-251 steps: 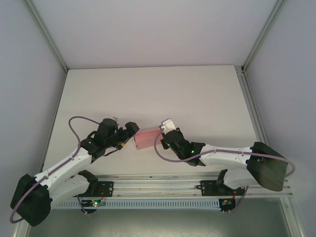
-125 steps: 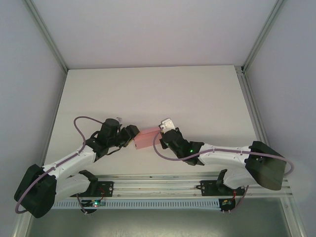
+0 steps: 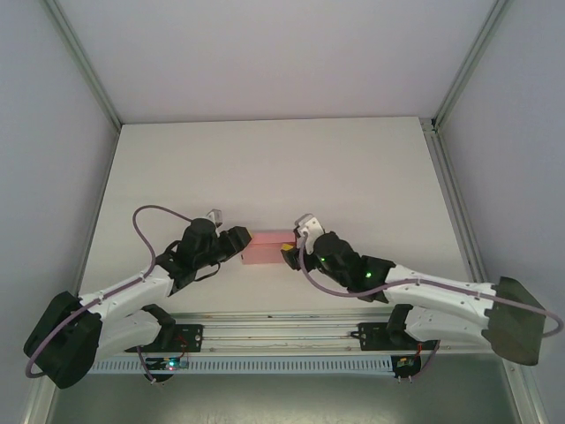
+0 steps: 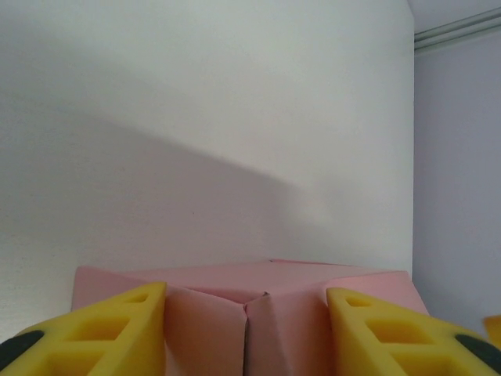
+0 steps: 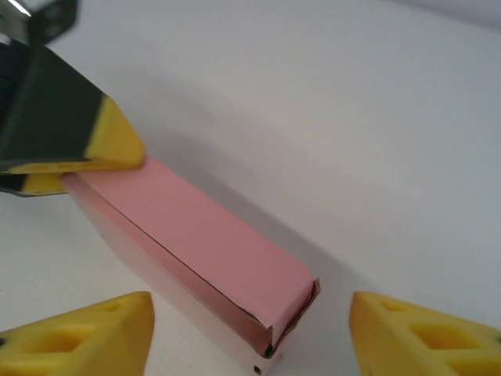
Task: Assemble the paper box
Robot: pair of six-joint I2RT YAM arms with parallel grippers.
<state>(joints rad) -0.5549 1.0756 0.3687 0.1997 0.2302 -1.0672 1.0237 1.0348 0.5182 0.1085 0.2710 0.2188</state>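
Whereas a second ago the paper box (image 3: pixel 267 248) sat skewed between the two grippers, it is now laid level on the table (image 3: pixel 265 150), its long axis running left to right, near the front edge.

- Left gripper (image 3: pixel 240 239): pushed in at the box's left end. In the left wrist view the folded end face is framed by the yellow fingers (image 4: pixel 102 329). The box looks wider than the gap, so whether it is clamped or merely pressed cannot be told.
- Right gripper (image 3: pixel 290 254): brought round to the right end and higher than before. Its fingers (image 5: pixel 86 333) are spread wide, with the box between them but untouched.
- Right end flap (image 5: pixel 291 312): a thin seam is seen, so it is not fully tucked.

Judgement: the box body is taken as formed and squared against the table. The end closure is probably what is left, and a push from the right could slide the light card unless it is braced at the left.
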